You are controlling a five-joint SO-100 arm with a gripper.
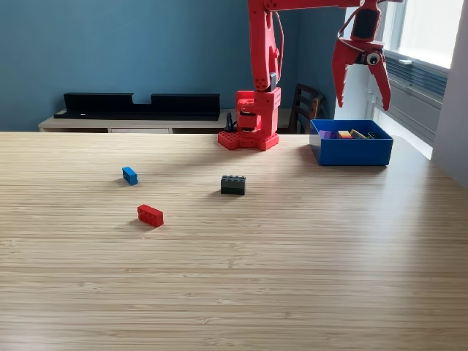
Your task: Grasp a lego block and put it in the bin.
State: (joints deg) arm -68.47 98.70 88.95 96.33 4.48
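A red plastic robot arm (257, 80) stands at the far edge of a pale wood-grain table (234, 285). Its red gripper (362, 91) hangs open and empty above a bright blue rectangular plastic bin (351, 151) holding several coloured blocks. 3 lego blocks lie well apart on the table: a small blue block (130, 175), a black block (233, 185) and a red block (150, 215).

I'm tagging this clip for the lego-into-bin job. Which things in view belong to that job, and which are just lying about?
Belong to the job:
- blue block
- red block
- black block
- blue bin, blocks already inside
- gripper, open above the bin, empty

Just lying about:
- black shelf unit against the wall
- wooden chair behind the table
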